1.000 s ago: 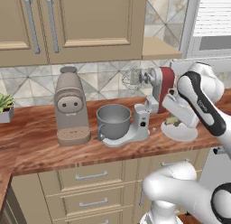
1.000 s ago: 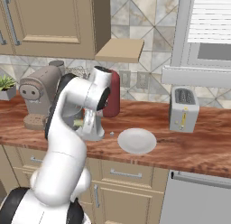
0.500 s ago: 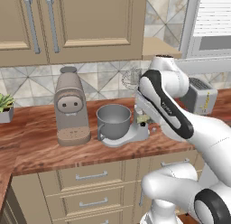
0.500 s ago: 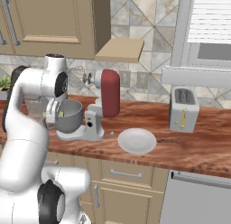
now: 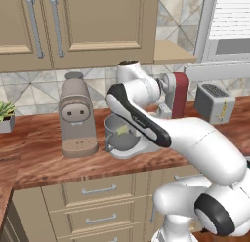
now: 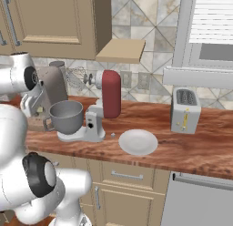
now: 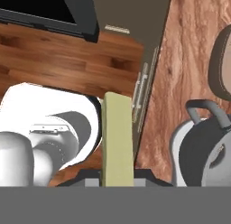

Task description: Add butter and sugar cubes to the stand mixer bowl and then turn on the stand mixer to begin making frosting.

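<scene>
— Pinching what, that gripper point(image 7: 118, 173)?
— A pale yellow butter stick point(image 7: 117, 137), long axis running straight out from the fingers.
— And where?
— Held just beside the stand mixer bowl point(image 6: 66, 116), which sits under the stand mixer point(image 6: 107, 95) on the counter point(image 6: 200, 147).

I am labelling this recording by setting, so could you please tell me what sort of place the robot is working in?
A rendered home kitchen, most likely: a wooden counter over drawers, wall cabinets above, and small appliances along it: a stand mixer, a coffee machine and a toaster.
</scene>
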Motion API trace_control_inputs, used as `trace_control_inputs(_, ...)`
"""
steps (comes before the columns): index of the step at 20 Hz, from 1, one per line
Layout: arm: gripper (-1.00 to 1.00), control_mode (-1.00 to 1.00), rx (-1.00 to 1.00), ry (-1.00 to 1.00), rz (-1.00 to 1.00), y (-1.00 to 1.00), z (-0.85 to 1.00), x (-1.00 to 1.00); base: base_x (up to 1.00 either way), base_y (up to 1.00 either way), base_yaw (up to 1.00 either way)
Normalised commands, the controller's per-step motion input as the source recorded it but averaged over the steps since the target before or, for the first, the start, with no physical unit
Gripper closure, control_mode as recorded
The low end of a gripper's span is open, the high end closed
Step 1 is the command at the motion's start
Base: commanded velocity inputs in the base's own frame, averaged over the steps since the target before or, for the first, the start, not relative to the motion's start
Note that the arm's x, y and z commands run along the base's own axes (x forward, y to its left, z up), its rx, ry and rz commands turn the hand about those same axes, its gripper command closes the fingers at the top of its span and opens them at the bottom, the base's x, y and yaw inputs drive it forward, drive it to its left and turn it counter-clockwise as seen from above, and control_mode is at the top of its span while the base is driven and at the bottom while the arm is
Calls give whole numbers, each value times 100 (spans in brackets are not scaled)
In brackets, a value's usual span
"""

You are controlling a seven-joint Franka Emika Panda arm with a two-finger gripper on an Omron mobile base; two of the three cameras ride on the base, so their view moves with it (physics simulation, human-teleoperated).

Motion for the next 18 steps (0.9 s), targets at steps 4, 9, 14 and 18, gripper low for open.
trace_control_inputs(4, 100, -100, -12, 0, -10, 38, 0, 69, 0, 0, 0)
trace_control_inputs(9, 100, -100, -11, 0, -13, -1, 0, 79, 0, 0, 0)
trace_control_inputs(14, 100, -100, -5, 0, -8, -23, 0, 58, 0, 0, 0)
trace_control_inputs(18, 100, -100, 0, 0, 0, -26, -11, 24, 0, 0, 0)
